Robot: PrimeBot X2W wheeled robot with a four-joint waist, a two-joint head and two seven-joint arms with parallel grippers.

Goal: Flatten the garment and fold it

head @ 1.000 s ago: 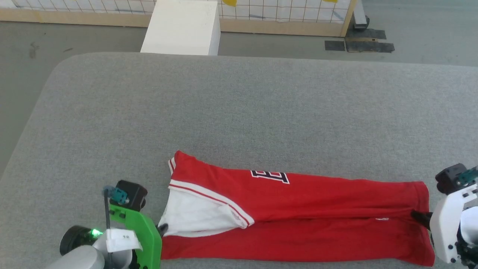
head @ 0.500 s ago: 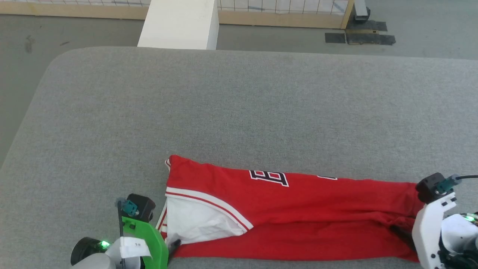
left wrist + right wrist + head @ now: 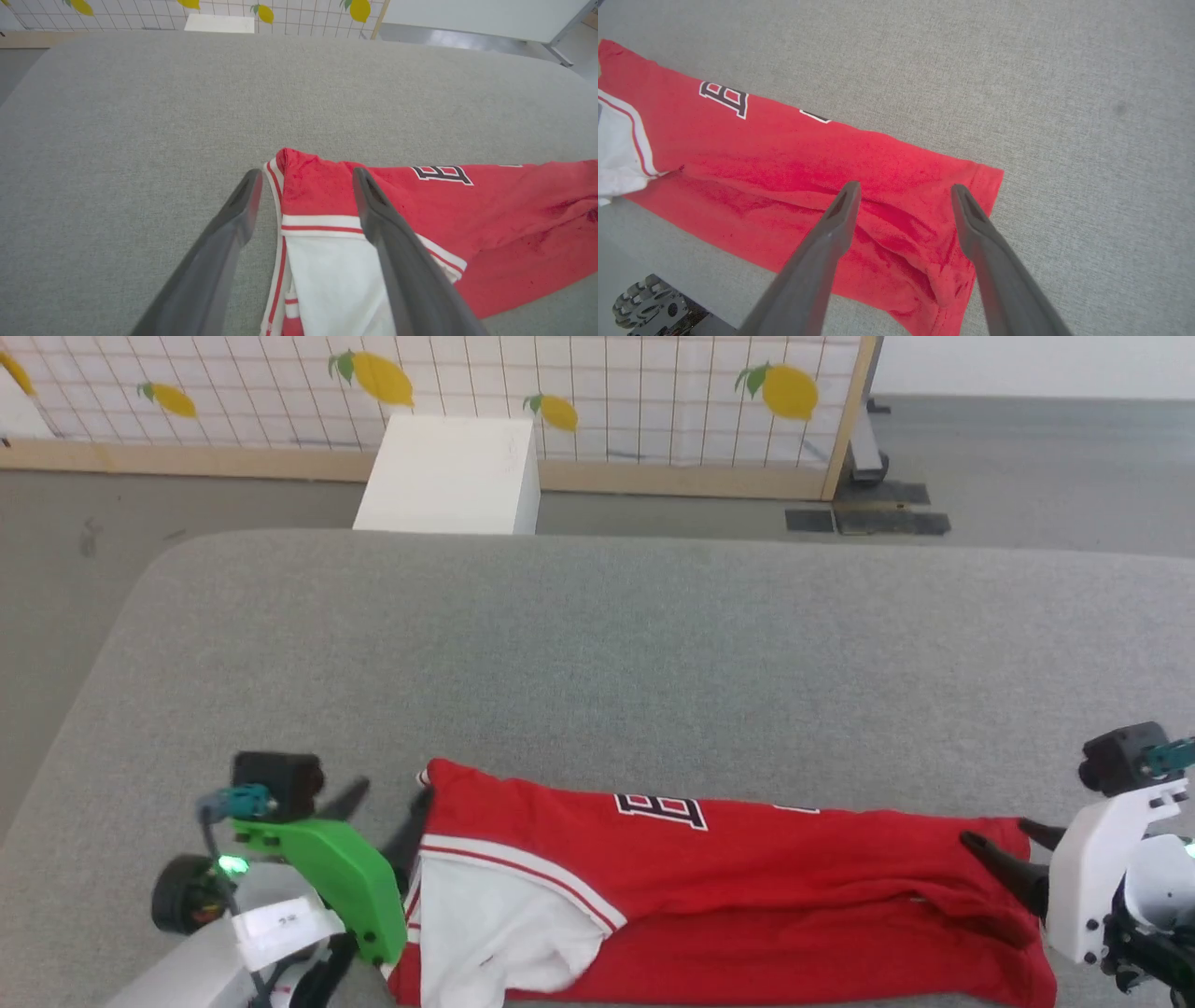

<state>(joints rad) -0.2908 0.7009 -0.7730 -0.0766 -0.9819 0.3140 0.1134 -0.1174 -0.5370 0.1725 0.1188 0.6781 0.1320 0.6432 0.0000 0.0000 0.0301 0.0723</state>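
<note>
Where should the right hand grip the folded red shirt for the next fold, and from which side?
Likely the hem end of the shirt, coming from the robot's right: it lies as a long flat strip, and the open right hand hangs over that end.

A robotics test space, dressed up to look domestic, is suggested. A large padded surface covered in grey fabric, with rounded corners, is set out on a bare grey floor. Behind it the area is closed off by a partition printed with a tile grid and lemons, held in a light wooden frame, with dark floor plates at its end post. A plain white block is placed between partition and surface, and a roller-rimmed wheel is seen beyond the surface's edge
</note>
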